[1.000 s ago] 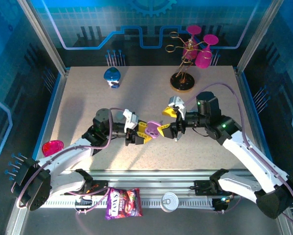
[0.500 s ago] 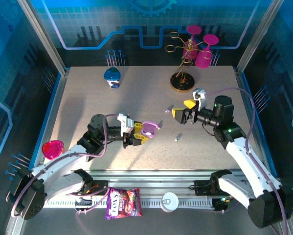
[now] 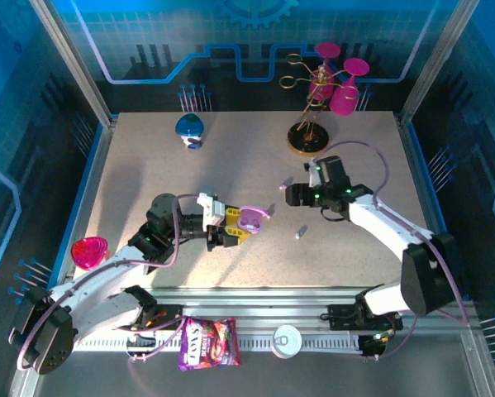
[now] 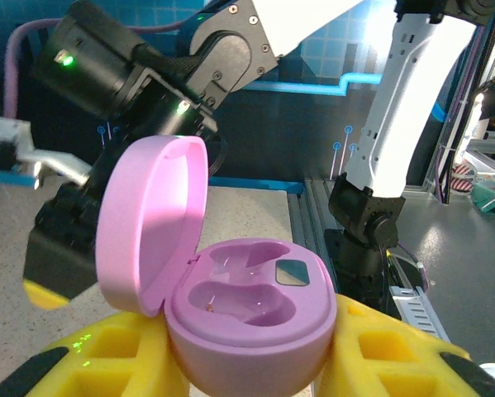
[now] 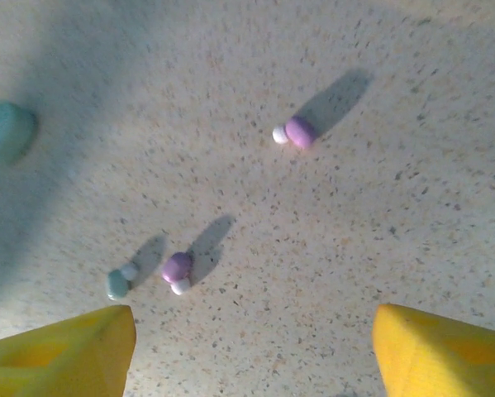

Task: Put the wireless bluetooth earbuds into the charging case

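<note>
Left pincer (image 3: 235, 227) pinches a lilac charging case (image 4: 251, 314) between its blocky yellow plastic pads, one on each flank of the rounded base. The case is a smooth, pebble-shaped shell. In the left wrist view its domed lid stands hinged open toward 10 o'clock, and the base shows two glossy moulded wells.

The right pincer (image 5: 251, 356) hangs over the speckled, sandy-grained surface (image 3: 148, 174) with its yellow tips spread wide over bare tabletop. Under it, in the right wrist view, lie loose wireless bluetooth earbuds, tiny rounded stubs with whitish tips. One lilac earbud (image 5: 299, 132) is near 12 o'clock and a second lilac earbud (image 5: 178, 268) is toward 8 o'clock. A pale blue-green earbud (image 5: 117, 284) lies just beside the second, at its 9 o'clock; I cannot tell whether the two touch. A blurred teal lump (image 5: 7, 131) sits at 10 o'clock.

From above, a small pale earbud (image 3: 299, 233) lies at 6 o'clock of the right pincer, apart from both arms. A blue-topped jar or figurine with a white, patterned lower part rests at 11 o'clock on the surface, and a gold wire stand (image 3: 307, 139) on a dark round base carries magenta glasses at 1 o'clock. A glossy pink shell (image 3: 88, 250) sits at 8 o'clock by the left edge
</note>
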{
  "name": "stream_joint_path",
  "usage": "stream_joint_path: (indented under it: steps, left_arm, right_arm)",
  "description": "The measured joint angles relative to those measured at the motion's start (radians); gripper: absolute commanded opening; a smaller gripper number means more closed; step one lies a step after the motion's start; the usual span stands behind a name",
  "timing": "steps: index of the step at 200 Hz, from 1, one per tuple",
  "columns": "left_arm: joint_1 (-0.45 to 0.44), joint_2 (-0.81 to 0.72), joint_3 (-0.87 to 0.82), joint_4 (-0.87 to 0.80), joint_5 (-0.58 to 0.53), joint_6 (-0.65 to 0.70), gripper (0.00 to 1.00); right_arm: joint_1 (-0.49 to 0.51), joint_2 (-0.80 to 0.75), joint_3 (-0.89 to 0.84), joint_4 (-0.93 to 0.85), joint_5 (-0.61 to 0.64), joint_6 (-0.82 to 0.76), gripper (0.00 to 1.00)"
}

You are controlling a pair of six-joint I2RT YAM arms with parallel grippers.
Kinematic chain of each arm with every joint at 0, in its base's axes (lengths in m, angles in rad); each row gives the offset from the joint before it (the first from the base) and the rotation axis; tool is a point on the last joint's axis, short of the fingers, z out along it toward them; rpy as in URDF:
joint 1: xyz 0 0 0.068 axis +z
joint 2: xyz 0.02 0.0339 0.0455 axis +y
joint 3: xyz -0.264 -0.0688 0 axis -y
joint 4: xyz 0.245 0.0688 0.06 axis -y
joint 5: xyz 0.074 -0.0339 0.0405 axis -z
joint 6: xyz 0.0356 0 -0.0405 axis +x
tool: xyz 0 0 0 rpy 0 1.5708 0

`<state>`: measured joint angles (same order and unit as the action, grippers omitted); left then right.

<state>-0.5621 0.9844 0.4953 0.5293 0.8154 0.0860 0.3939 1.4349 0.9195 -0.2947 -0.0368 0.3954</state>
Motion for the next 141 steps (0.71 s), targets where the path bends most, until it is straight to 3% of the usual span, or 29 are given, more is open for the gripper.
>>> stream_joint_path:
  steps: [48, 141]
  left_arm:
    - [0.0, -0.001, 0.0, -0.002, 0.0, 0.002, 0.28]
    - [0.0, -0.032, -0.003, -0.024, 0.0, 0.022, 0.28]
  right_arm:
    - [0.168, 0.229, 0.143, -0.039, 0.155, 0.023, 0.49]
    - [0.26, 0.497, 0.34, -0.128, 0.255, 0.04, 0.4]
